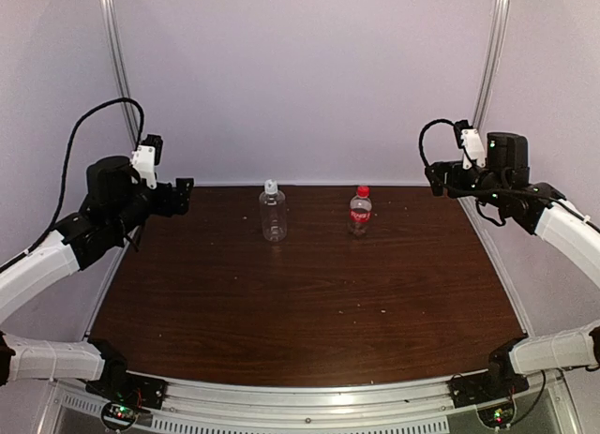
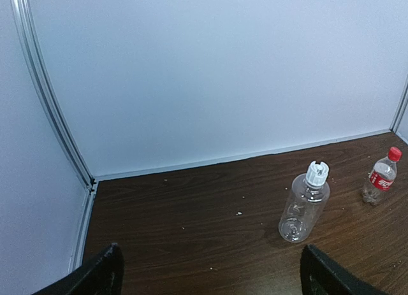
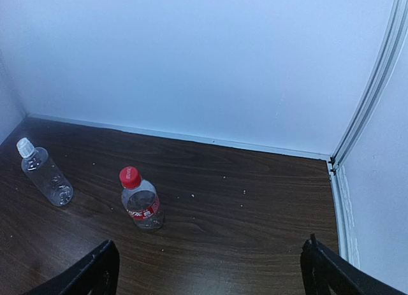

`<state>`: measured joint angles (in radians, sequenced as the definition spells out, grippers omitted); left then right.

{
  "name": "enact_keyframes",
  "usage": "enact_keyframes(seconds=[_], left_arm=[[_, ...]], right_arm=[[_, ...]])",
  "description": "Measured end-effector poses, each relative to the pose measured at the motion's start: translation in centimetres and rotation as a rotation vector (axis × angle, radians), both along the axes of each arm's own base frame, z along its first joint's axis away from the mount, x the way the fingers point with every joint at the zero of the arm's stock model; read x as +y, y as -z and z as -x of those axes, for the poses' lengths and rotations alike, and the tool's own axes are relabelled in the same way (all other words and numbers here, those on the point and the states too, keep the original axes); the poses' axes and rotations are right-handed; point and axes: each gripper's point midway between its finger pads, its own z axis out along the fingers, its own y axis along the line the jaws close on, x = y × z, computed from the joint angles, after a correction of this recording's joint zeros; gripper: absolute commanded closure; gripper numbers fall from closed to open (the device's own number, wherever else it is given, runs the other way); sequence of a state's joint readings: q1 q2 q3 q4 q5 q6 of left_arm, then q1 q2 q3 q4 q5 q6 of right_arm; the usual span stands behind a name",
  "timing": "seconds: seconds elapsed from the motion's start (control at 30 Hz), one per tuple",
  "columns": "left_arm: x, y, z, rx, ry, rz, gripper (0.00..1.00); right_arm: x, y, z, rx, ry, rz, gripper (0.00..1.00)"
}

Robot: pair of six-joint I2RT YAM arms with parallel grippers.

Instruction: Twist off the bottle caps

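Note:
A plain clear bottle (image 1: 273,217) with a white cap (image 1: 271,186) stands upright at the back middle of the dark wooden table. A shorter bottle with a red label (image 1: 360,215) and a red cap (image 1: 363,191) stands upright to its right. Both show in the left wrist view, plain bottle (image 2: 303,208) and red-label bottle (image 2: 380,179), and in the right wrist view, plain bottle (image 3: 48,178) and red-label bottle (image 3: 143,204). My left gripper (image 1: 181,196) is open and empty, raised at the back left. My right gripper (image 1: 437,179) is open and empty, raised at the back right.
The table (image 1: 309,293) is boxed in by pale walls at the back and sides, with metal corner rails (image 1: 118,64). Small white crumbs (image 2: 239,213) are scattered on the wood. The arm bases sit along the near edge (image 1: 309,396).

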<state>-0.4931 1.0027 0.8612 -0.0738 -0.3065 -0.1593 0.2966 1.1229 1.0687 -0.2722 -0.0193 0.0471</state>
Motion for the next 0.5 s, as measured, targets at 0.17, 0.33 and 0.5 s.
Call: enact_keyframes(seconds=[0.17, 0.33, 0.5], left_arm=[[-0.01, 0.15, 0.0, 0.002, 0.001, -0.002, 0.02], [-0.04, 0.08, -0.02, -0.001, 0.002, 0.0, 0.02], [-0.17, 0.3, -0.07, 0.006, 0.007, -0.002, 0.02]], right_arm=[[0.0, 0.01, 0.0, 0.0, 0.0, 0.0, 0.0], [0.0, 0.02, 0.01, 0.001, 0.0, 0.0, 0.0], [-0.02, 0.03, 0.0, 0.001, 0.001, 0.0, 0.0]])
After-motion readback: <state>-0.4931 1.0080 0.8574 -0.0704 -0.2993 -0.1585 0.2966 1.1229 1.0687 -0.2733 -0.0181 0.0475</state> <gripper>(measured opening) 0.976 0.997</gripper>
